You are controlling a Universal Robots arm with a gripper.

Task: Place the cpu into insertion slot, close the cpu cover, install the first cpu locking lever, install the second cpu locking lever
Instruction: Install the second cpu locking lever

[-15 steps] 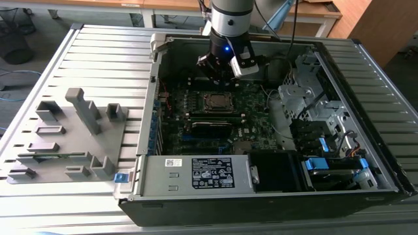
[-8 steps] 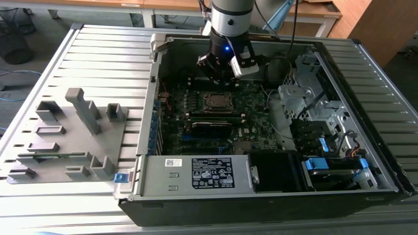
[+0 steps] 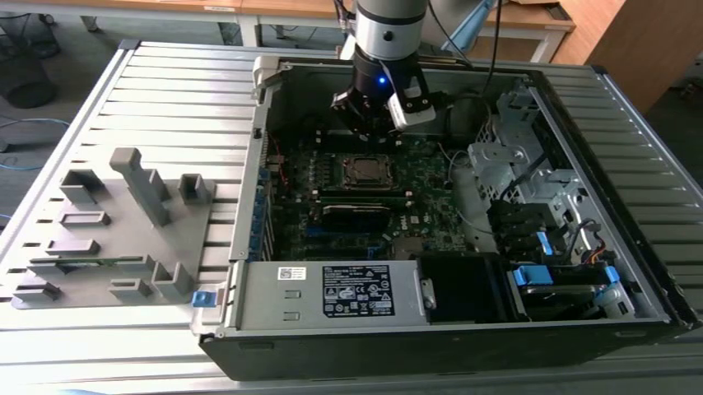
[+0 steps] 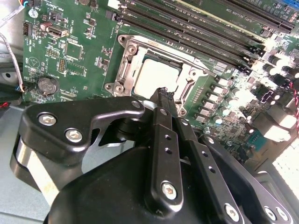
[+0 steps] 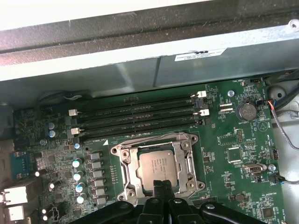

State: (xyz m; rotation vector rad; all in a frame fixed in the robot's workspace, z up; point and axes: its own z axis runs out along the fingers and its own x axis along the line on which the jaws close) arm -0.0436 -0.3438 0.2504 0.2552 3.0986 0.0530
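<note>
The cpu (image 5: 156, 165) lies flat in the insertion slot (image 3: 363, 171) on the green motherboard, its silver-grey top showing. The cpu cover (image 5: 127, 172), a thin silver frame, lies down around the chip (image 4: 154, 77). A thin wire lever (image 5: 149, 137) runs along the socket side nearest the memory slots; I cannot tell whether it is latched. My gripper (image 4: 164, 93) is shut with nothing between its black fingers. In both wrist views its tips (image 5: 162, 185) hover at one edge of the socket. In the exterior view the gripper (image 3: 371, 132) hangs above the board, just behind the socket.
Long black memory slots (image 5: 135, 116) run beside the socket. A labelled power supply box (image 3: 329, 292) fills the case front, and a drive cage with blue tabs (image 3: 544, 276) stands at the exterior view's right. A grey fixture rack (image 3: 110, 230) sits outside the case. The case walls ring the board.
</note>
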